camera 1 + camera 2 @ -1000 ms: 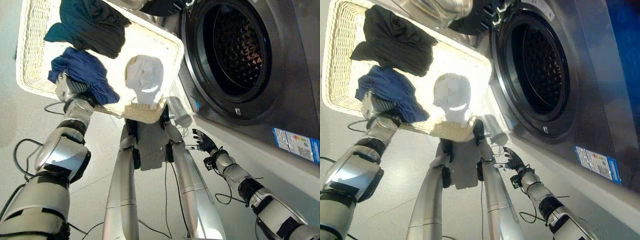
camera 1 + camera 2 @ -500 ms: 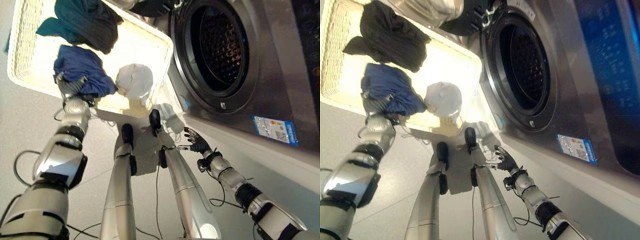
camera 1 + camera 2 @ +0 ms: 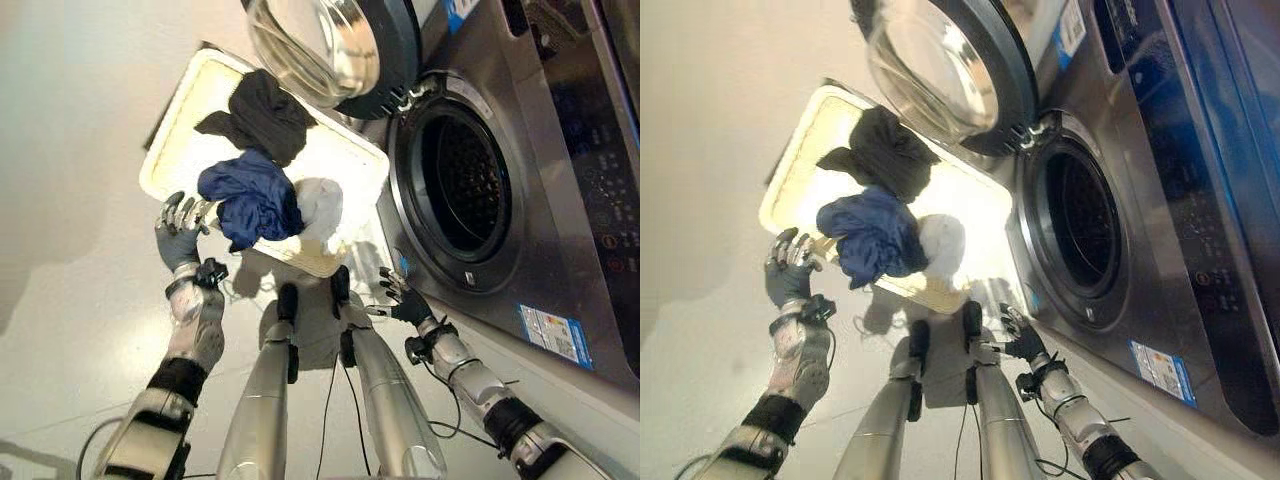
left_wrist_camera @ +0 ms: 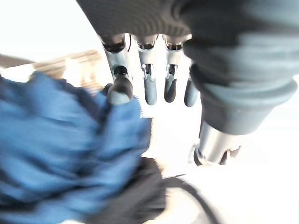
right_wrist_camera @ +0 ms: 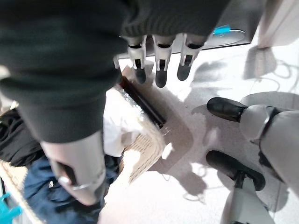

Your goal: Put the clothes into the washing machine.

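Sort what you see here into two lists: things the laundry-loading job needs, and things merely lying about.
Needed: blue garment, black garment, white garment, basket, washing machine with open door, left hand.

Lying about: nothing that I can make out.

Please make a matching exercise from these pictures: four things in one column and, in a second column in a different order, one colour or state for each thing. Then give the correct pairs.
Column one:
1. washing machine door
2. garment nearest the left hand
3. garment at the far end of the basket
4. right hand

Column two:
A. black
B. swung open
C. blue
D. open, holding nothing

Right pairs: 1-B, 2-C, 3-A, 4-D.

The left hand is at the basket rim beside the blue garment, and its fingers are straight.
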